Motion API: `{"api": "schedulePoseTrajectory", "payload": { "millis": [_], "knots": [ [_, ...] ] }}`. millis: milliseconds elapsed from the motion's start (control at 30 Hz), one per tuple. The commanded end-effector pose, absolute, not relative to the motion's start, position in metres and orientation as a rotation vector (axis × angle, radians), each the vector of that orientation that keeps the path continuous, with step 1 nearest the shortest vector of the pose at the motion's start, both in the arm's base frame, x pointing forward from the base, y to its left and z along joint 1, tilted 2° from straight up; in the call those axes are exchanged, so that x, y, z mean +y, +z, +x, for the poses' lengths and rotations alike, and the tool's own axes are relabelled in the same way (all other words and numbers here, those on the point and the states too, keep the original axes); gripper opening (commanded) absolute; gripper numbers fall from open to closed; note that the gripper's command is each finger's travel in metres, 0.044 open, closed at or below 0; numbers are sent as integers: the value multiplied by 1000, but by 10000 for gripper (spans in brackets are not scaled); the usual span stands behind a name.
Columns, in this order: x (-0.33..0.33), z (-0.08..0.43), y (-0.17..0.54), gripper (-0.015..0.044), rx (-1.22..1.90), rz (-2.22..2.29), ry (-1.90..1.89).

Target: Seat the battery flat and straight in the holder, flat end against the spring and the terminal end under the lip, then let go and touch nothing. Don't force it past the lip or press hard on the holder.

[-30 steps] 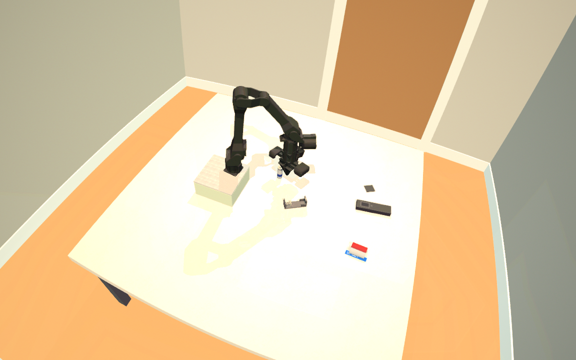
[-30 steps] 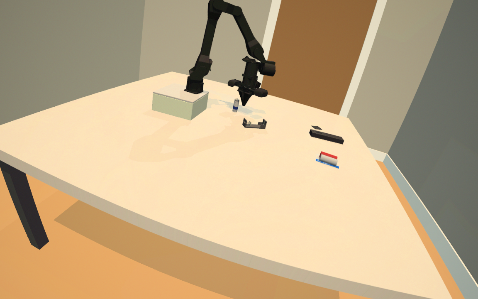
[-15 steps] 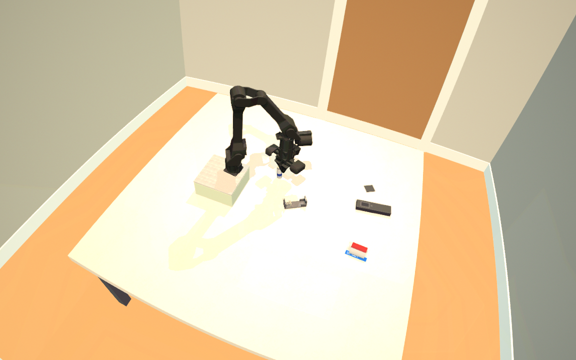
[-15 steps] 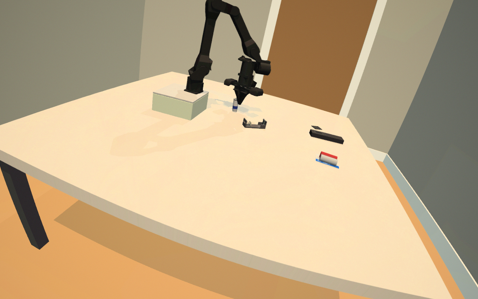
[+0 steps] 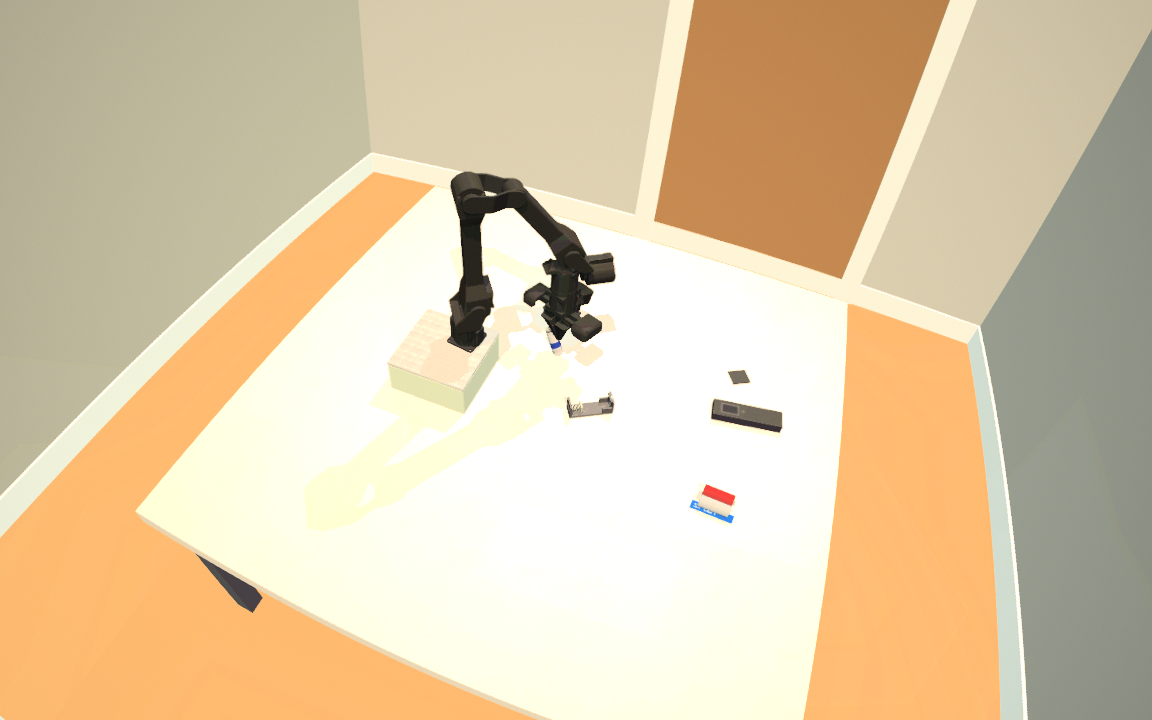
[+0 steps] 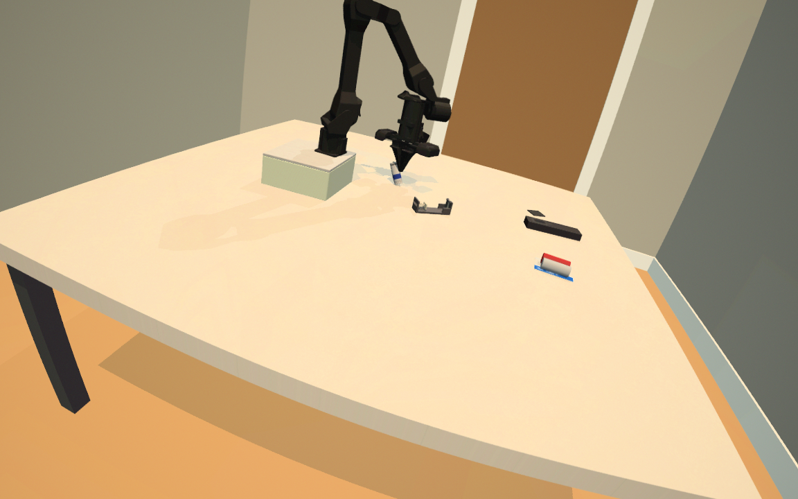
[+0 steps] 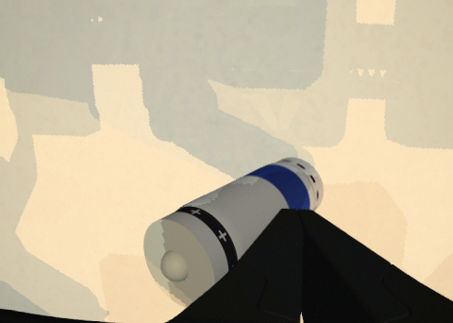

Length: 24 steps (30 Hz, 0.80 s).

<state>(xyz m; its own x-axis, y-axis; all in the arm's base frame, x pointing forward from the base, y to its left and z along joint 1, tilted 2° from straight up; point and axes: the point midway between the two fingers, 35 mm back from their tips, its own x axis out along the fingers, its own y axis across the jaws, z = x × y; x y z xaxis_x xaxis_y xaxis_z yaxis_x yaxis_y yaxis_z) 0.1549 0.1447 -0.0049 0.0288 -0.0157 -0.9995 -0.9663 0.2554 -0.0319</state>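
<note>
Tool [image 7: 301, 212] | you are seeing it clenched, gripping nothing | grey cylindrical blue-banded battery [image 7: 234, 224] is tilting on the cream worktop [image 6: 327, 278], touching its tip, long axis leaning away.

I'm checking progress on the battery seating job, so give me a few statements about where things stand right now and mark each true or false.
1. The battery already lies in the holder. False: it is on the table, apart from the holder, which has nothing in it.
2. The gripper is shut with nothing between its fingers. True.
3. The closed fingertips are right beside the upper part of the battery, which leans. True.
4. The holder stands on the pale block under the arm's base. False: it sits on the table top.
5. The dark remote-like bar lies between the battery and the holder. False: it lies well off to the far side of the holder.
</note>
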Motion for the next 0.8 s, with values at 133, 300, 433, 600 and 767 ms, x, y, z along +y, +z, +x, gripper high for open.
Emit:
{"api": "schedulePoseTrajectory", "payload": {
  "millis": [133, 300, 433, 600, 767],
  "knots": [
    [145, 139, -6, 0, 1310, -1035, 991],
    [146, 140, -6, 0, 1313, -1041, 992],
    [149, 141, 23, 0, 1311, -1039, 992],
    [148, 136, 68, 0, 1310, -1035, 992],
    [147, 135, 74, 0, 1310, -1035, 992]
  ]
}}
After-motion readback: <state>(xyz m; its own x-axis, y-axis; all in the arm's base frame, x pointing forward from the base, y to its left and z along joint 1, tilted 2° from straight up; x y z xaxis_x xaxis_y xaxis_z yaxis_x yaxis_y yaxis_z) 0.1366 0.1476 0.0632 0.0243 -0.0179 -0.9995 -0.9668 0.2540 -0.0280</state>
